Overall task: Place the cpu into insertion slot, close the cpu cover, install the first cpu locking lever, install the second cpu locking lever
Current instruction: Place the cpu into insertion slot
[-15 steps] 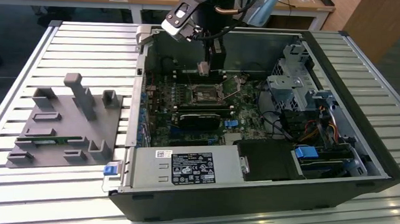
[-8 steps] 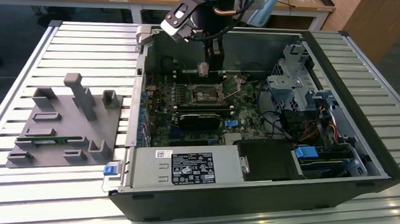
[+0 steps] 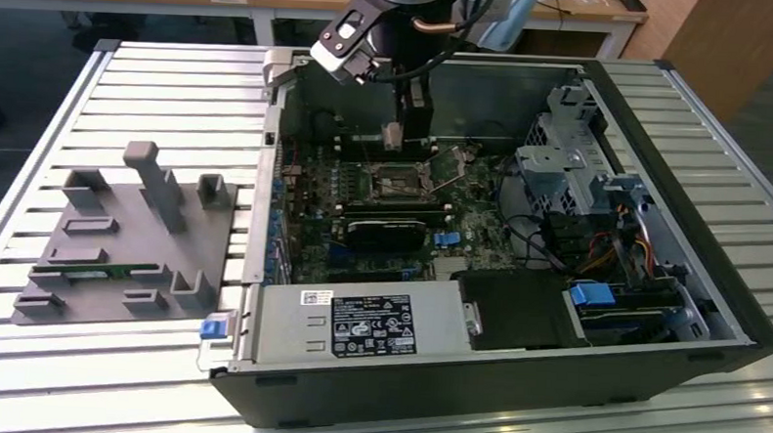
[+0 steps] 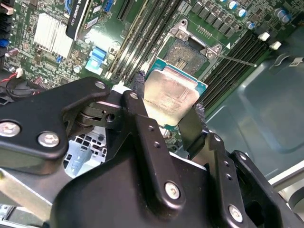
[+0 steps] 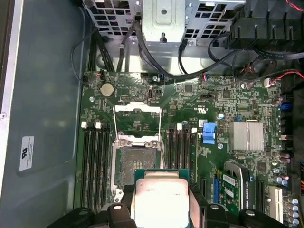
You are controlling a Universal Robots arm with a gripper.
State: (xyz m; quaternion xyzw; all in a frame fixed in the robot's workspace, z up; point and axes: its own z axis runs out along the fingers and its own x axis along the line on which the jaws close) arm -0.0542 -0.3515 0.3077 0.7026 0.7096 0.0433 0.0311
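Observation:
My gripper hangs inside the open computer case, shut on the cpu, a flat square chip with a dull silver top. In both wrist views the cpu sits between the black fingers, tilted and held above the green motherboard. The insertion slot lies open with its dark centre bare, just beyond the chip. The cpu cover is flipped back away from the slot. In the exterior view the slot is a short way below the gripper.
Long black memory slots flank the socket on both sides. A black-labelled power supply box sits at the case front, and a drive cage with cables stands at the exterior view's right. A grey fixture stands outside the case.

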